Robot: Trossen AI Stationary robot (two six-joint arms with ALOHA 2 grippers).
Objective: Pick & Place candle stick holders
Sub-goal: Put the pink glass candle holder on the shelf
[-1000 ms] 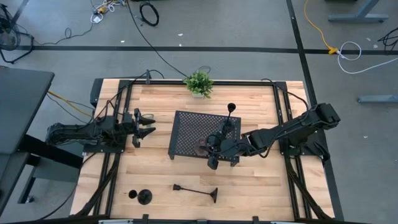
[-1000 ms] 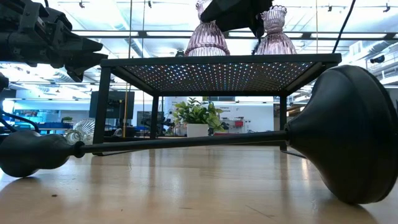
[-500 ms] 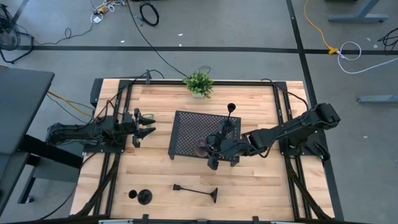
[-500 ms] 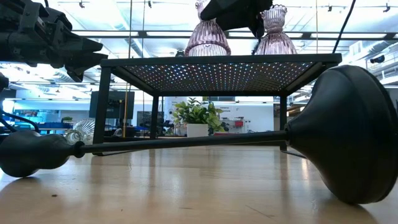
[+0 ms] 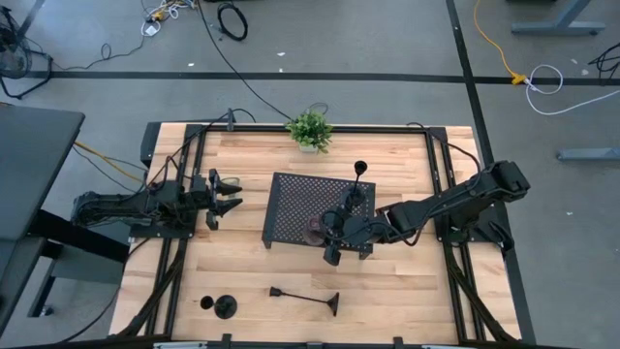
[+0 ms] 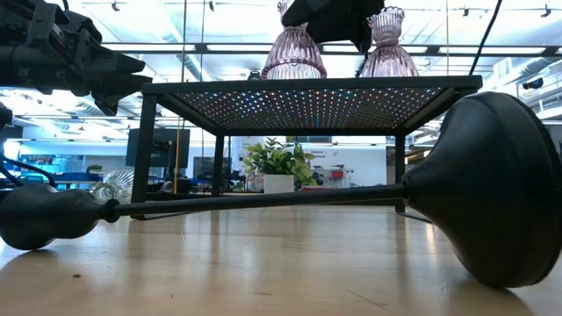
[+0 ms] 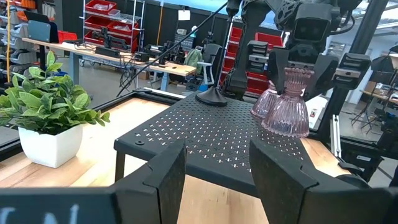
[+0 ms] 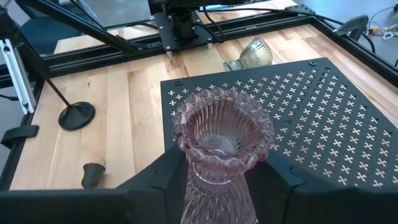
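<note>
A pink glass candle stick holder [image 8: 219, 140] stands upright on its base on the black perforated tray [image 5: 291, 208], near the middle of the tray's near edge. My right gripper [image 8: 221, 177] is open, one finger on either side of its neck; the left wrist view shows gaps beside the glass [image 7: 289, 102]. A second pink holder [image 6: 386, 44] stands on the tray just beside it. A slim black holder [image 5: 359, 179] stands on the tray's far right part. Another black holder [image 5: 305, 297] lies on its side on the table. My left gripper [image 5: 229, 194] waits open, left of the tray.
A third black holder [image 5: 219, 306] stands near the table's near left corner. A greenish glass cup [image 8: 249, 56] lies on its side on the wood beyond the tray's left edge. A potted plant [image 5: 309, 129] stands at the far edge.
</note>
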